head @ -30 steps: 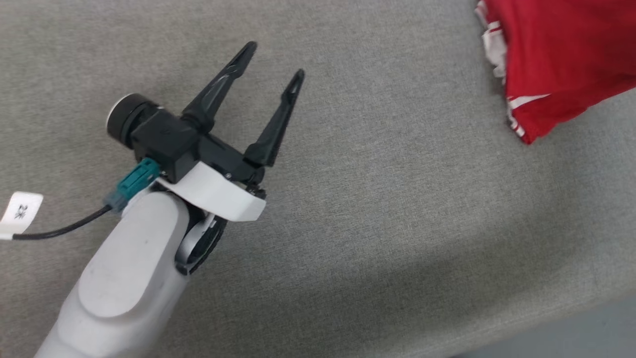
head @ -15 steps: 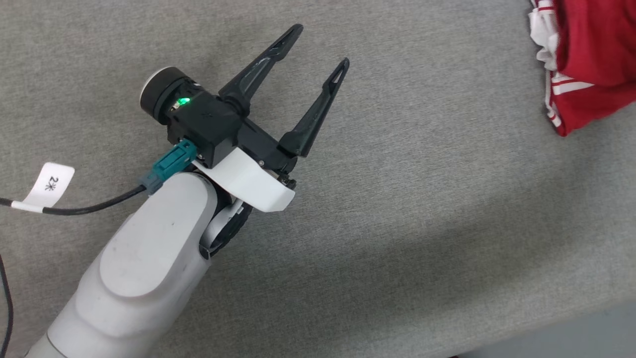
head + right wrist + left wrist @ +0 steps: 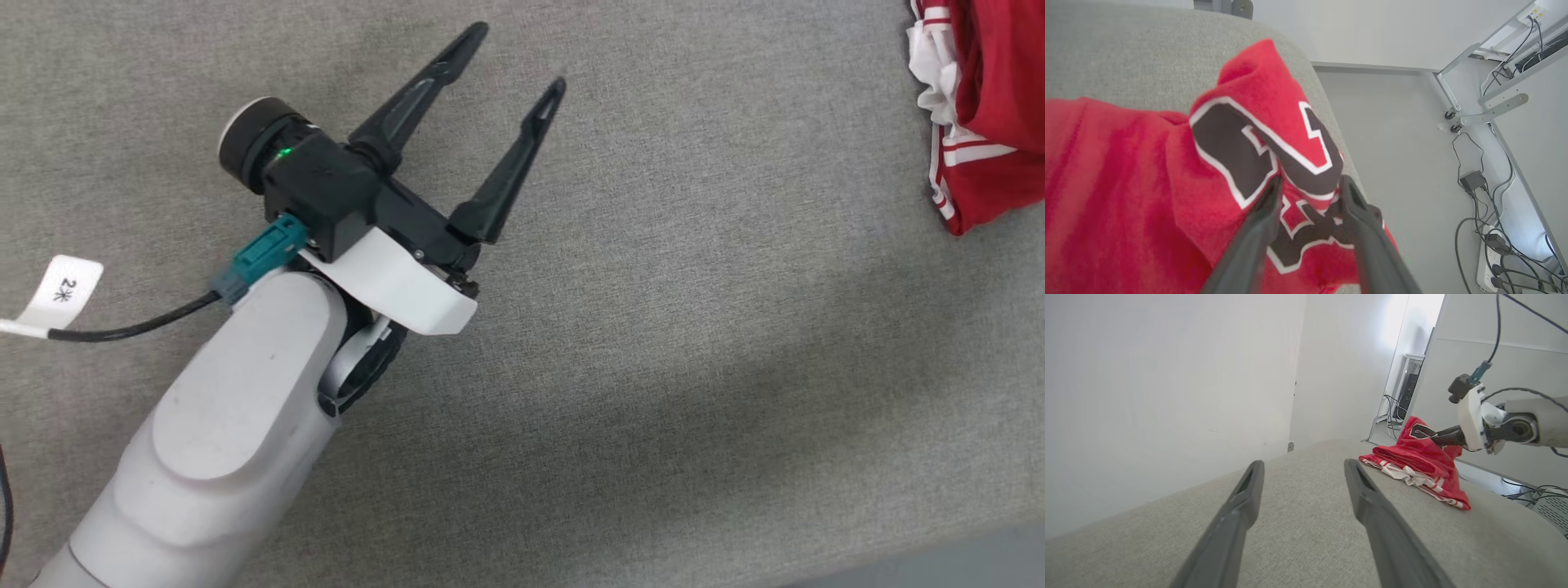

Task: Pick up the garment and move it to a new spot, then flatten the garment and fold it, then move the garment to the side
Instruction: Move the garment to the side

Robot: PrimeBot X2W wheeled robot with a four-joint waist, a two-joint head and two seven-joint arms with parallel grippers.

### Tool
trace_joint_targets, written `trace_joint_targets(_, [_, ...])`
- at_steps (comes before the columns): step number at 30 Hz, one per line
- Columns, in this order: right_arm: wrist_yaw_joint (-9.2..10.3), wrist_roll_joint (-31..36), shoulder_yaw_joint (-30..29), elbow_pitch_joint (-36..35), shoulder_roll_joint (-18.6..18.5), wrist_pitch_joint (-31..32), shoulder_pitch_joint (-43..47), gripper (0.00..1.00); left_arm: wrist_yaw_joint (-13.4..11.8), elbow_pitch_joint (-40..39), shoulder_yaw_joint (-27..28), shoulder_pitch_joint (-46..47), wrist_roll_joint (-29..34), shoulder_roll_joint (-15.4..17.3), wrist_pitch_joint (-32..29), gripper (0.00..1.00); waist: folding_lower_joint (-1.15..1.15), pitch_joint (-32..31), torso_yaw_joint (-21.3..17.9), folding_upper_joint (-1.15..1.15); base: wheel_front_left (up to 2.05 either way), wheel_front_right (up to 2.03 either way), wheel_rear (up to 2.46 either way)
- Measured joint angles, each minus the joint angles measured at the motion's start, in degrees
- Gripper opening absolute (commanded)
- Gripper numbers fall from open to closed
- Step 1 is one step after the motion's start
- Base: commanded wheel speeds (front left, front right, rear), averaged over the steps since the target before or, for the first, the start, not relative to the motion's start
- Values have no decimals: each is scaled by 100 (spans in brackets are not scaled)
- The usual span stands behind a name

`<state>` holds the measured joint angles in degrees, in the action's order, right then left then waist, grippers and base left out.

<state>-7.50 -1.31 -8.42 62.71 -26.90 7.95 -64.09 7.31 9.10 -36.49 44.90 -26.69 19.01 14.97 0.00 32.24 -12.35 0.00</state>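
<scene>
White walls (image 3: 1167,375) behind a grey fabric surface (image 3: 653,367). Toward its right end, the garment (image 3: 1414,463): bunched, red with white striped trim, 1 fold raised in a peak. Opening on that fold, at the black lettering: the right gripper (image 3: 1311,181), fingers apart around cloth. Well apart, over bare fabric: the left gripper (image 3: 520,55), spread wide, holding nothing. Cables (image 3: 1494,245) on the floor.

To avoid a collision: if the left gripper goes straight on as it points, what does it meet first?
Probably nothing close: the left gripper points over bare gray cushion toward the white wall. The shirt lies right of that line.
</scene>
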Motion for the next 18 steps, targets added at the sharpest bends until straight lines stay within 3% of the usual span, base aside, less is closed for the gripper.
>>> trace_joint_targets(10, [0, 13, -272, 330, -59, -454, -202, 100, 0, -132, 680, -478, -81, 57, 0, 100, 0, -269, 83, 0, 0, 0, 0])
trace_joint_targets(18, [0, -198, -137, 364, 170, -946, -148, 100, 0, -227, 1404, -1094, -227, 34, 0, 100, 0, -616, 181, 0, 0, 0, 0])
